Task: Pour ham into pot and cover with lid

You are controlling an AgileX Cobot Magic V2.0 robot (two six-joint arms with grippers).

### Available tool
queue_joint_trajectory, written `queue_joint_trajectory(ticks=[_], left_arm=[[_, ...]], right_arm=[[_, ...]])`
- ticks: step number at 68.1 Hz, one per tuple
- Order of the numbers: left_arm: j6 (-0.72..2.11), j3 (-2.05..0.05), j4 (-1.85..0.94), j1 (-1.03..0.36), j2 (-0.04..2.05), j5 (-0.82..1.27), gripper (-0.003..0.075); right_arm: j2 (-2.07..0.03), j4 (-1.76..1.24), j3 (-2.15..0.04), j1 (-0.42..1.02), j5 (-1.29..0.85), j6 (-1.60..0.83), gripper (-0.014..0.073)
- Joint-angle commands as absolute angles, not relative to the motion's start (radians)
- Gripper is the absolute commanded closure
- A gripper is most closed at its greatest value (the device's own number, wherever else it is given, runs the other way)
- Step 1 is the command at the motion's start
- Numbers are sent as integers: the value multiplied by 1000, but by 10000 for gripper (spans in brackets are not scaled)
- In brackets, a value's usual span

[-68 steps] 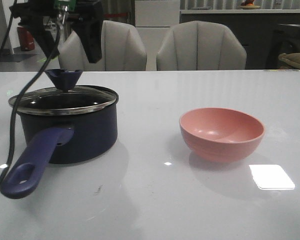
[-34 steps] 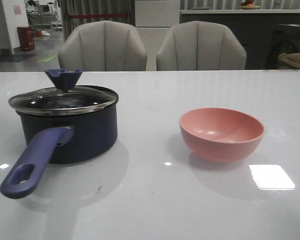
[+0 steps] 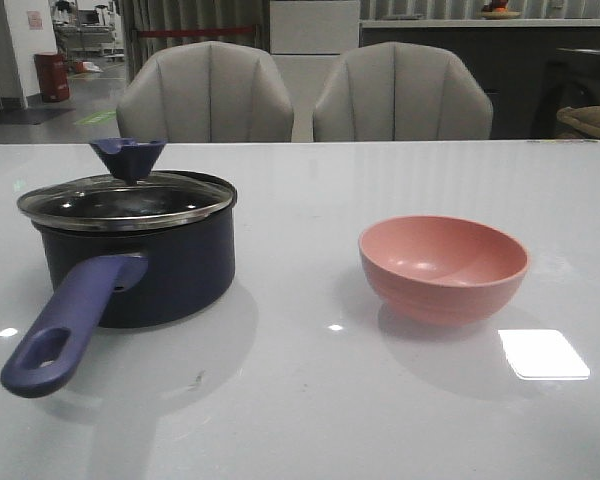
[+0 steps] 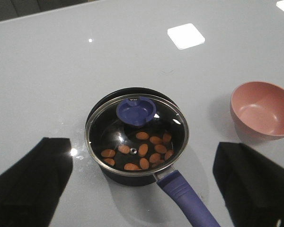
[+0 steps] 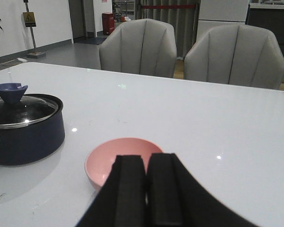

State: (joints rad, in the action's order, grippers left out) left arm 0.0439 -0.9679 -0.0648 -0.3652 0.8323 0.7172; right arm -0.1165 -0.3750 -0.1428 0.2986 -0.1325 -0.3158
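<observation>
The dark navy pot [image 3: 170, 270] stands on the left of the white table, its purple-blue handle [image 3: 65, 325] pointing toward me. The glass lid [image 3: 125, 200] sits flat on its rim, knob [image 3: 128, 157] up. In the left wrist view, several orange ham pieces [image 4: 143, 150] lie on the pot's bottom under the lid [image 4: 109, 132]. My left gripper [image 4: 142, 146] hangs high above the pot [image 4: 132, 177], open and empty. My right gripper [image 5: 146, 158] is shut on nothing, well back from the pink bowl [image 5: 104, 158]. Neither gripper shows in the front view.
The empty pink bowl [image 3: 443, 268] stands right of centre on the table [image 3: 300, 400]. Two grey chairs [image 3: 205, 92] [image 3: 400, 92] stand behind the far edge. A bright light patch [image 3: 543, 354] lies in front of the bowl on the right.
Earlier my left arm and its cable hung above the pot in the front view; it has since risen out of that view. Pot, lid and bowl have not moved.
</observation>
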Motion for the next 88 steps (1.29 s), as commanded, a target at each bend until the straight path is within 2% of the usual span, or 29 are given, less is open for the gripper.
queue_joint_trajectory(ticks=[1, 15, 28, 35, 41, 50, 54, 55, 59, 88], left_arm=[[43, -873, -56, -371, 689, 578, 82], [43, -640, -61, -371, 375, 468, 82], [43, -458, -58, -371, 60, 498, 82], [43, -394, -62, -371, -31, 507, 107], [43, -394, -82, -371, 5, 516, 230], [43, -394, -82, -371, 17, 485, 510], [43, -394, -82, -371, 17, 482, 615], [43, -394, -82, -371, 17, 484, 622], [43, -392, -82, -371, 17, 484, 594], [43, -392, -82, -371, 17, 484, 607]], right_arm=[[-126, -376, -168, 298, -51, -326, 435], [-126, -376, -168, 298, -51, -326, 435], [-126, -376, -168, 298, -51, -326, 435], [-126, -376, -168, 298, -51, -326, 435], [-127, -376, -168, 298, -52, -326, 435], [-127, -376, -168, 298, -51, -326, 435], [-127, -376, -168, 298, -51, -326, 435], [-127, -376, -168, 298, -51, -326, 435], [-127, -376, -168, 298, -51, -326, 435], [-127, -376, -168, 298, -51, -326, 435]])
